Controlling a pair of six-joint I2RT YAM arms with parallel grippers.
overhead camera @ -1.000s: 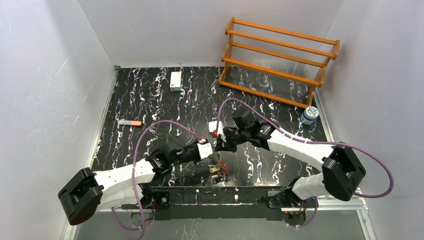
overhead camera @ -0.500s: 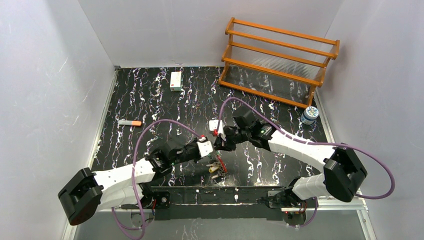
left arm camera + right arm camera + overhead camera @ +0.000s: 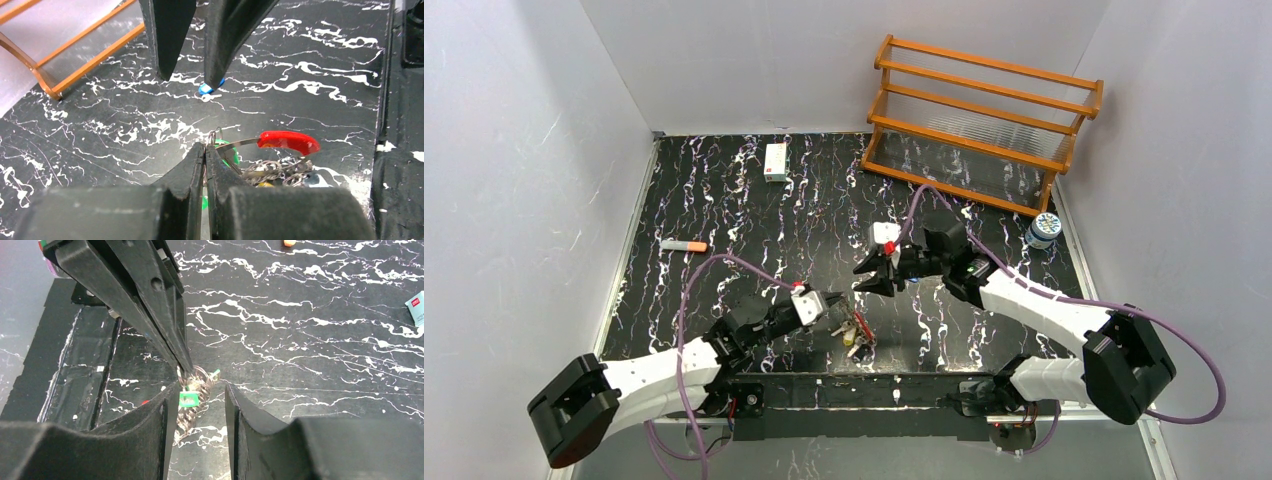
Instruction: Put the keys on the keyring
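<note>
Left gripper (image 3: pixel 205 148) clamped on the keyring (image 3: pixel 287 141); right gripper (image 3: pixel 190 80), jaws apart, hangs high above the table, tips near the keyring.

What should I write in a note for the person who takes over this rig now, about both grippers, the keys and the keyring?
Left gripper: shut on the keyring, pinching its thin metal loop.
Right gripper: open, holds nothing, tips near the held keyring.
Blue key: loose on the table, not on the ring.
Green key: its tag sits in the ring's cluster; whether it is threaded cannot be seen.
Left to do: pick up the blue key, thread it, check the green one.
</note>
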